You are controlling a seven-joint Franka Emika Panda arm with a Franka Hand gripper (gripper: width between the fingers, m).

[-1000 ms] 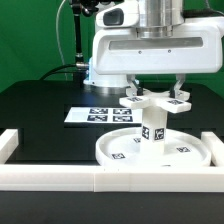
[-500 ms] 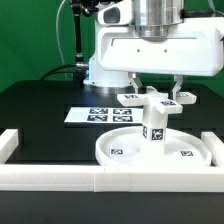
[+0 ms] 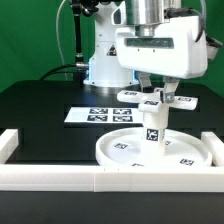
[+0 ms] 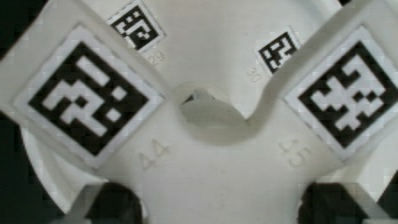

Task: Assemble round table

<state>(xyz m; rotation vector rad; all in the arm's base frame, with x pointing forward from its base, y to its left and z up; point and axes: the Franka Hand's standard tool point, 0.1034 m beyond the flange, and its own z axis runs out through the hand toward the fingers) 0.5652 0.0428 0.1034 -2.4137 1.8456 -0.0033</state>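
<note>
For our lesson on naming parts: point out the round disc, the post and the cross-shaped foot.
round disc (image 3: 185,152), exterior view, on its bare floor near the rim.
post (image 3: 153,131), exterior view, on its tagged side.
cross-shaped foot (image 3: 130,96), exterior view, on the arm reaching to that view's left.

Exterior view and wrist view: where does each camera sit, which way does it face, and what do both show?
Exterior view: off the arm, low beyond the white frame, facing the arm; shows the disc, the post, the gripper.
Wrist view: on the wrist, looking down close onto the cross-shaped foot; gripper fingertips at the edge.
Shared: the cross-shaped foot.
</note>
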